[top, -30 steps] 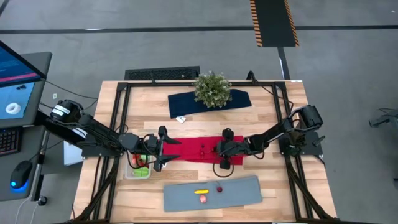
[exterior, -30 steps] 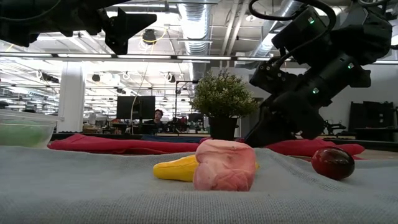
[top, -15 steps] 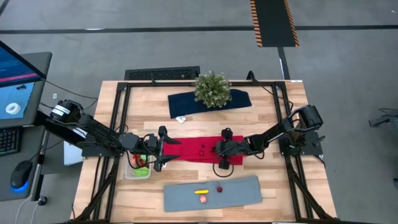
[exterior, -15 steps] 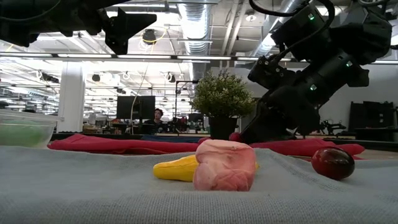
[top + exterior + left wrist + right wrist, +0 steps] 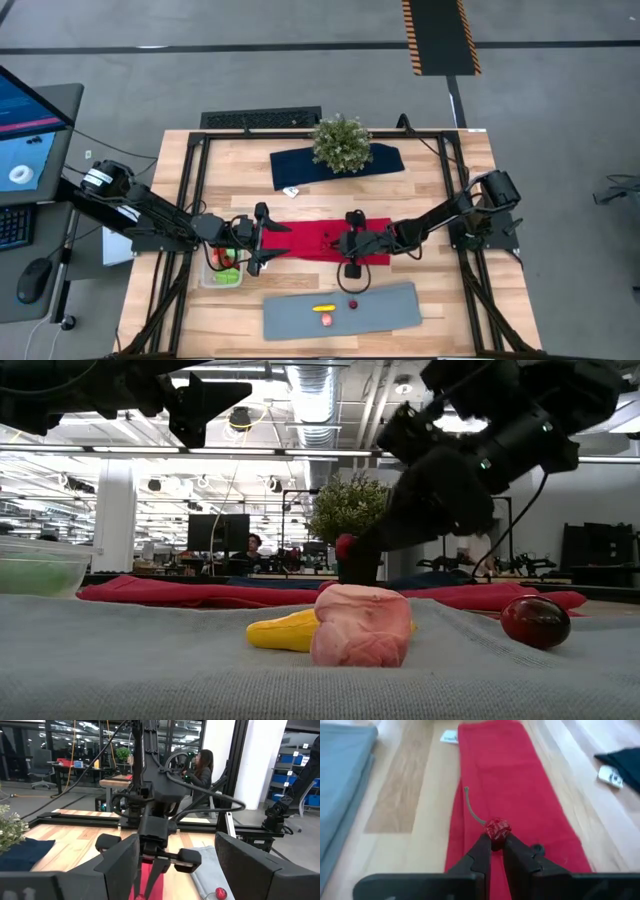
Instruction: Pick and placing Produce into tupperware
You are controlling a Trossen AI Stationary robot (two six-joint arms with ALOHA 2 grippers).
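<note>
Right hand (image 5: 493, 843) pinches a small bumpy red berry (image 5: 496, 828) above the smooth red cloth (image 5: 507, 785); left hand (image 5: 258, 240) hangs open beside the clear tupperware (image 5: 222, 276).

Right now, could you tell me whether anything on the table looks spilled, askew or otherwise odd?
Nothing stands out. The right gripper holds a small red berry above the red cloth, three toy pieces lie loose on the grey mat, and the left gripper hangs open by the clear container.
</note>
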